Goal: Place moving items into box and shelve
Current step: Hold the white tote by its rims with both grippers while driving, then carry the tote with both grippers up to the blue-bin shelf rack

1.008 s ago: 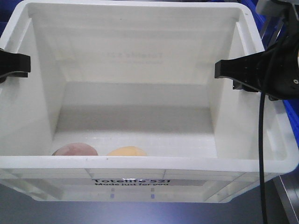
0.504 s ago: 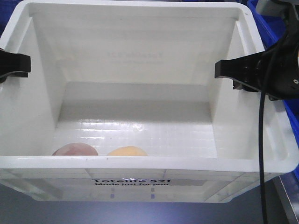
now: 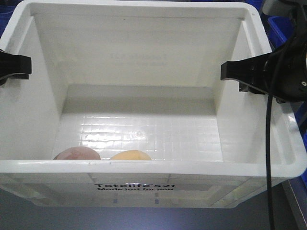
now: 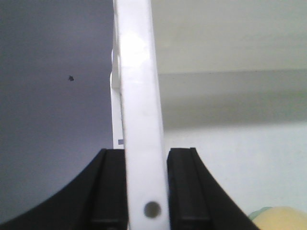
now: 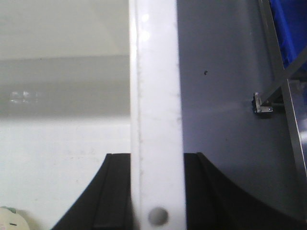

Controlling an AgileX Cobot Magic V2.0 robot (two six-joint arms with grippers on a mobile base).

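Left hand [image 4: 144, 184] clamps the 9 o'clock rim of the white crate [image 3: 144, 166], and right hand [image 5: 156, 187] clamps the 3 o'clock rim. Pinkish-brown plush fruit [image 3: 76, 154] and yellow-orange plush fruit [image 3: 130, 155] lie inside against its 6 o'clock wall.

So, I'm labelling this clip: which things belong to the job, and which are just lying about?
Job: large white plastic crate; round pinkish-brown plush fruit; yellow-orange plush fruit; left gripper, right gripper, clamping crate walls.
Lying about: blue plastic bin.
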